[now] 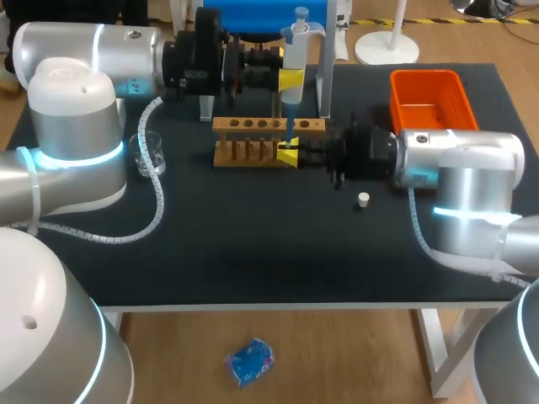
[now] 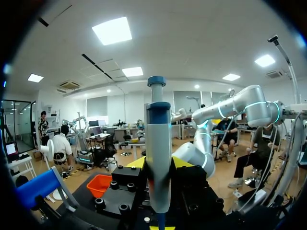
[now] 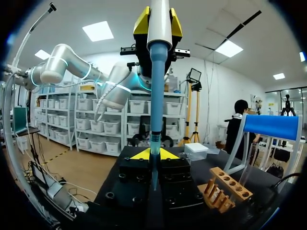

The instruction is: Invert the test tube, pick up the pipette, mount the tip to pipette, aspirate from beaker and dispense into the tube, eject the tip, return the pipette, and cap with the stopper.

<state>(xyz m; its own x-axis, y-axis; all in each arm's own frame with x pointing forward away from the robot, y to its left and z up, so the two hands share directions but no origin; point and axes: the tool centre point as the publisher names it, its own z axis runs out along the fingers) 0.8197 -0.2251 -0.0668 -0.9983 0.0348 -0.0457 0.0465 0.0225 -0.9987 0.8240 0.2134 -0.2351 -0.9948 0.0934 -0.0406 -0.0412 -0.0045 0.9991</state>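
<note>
Head view, starting at the left: a small clear glass beaker (image 1: 148, 156) stands near the left side of the black table (image 1: 253, 244), close to the left arm's coiled cable. Further in, the left gripper (image 1: 290, 81) sits over the back of the table in front of a blue-topped stand on metal legs (image 1: 253, 18). Its yellow-tipped fingers are pressed from both sides against a white pipette with a blue plunger cap (image 1: 296, 46), which is held upright. A long translucent blue tip (image 1: 289, 126) hangs from the pipette and runs down past the light wooden test tube rack (image 1: 268, 139).

The lower end of the tip meets the right gripper (image 1: 289, 155) at the front right of the rack. In the right wrist view, that gripper's fingers are clamped on the lower part of the tip, held upright. The tip comes straight down between the fingers.

Right of the gripper, a small white stopper (image 1: 363, 199) lies alone on the table, near the right arm's wrist. An orange plastic bin (image 1: 429, 99) sits at the back right corner.
</note>
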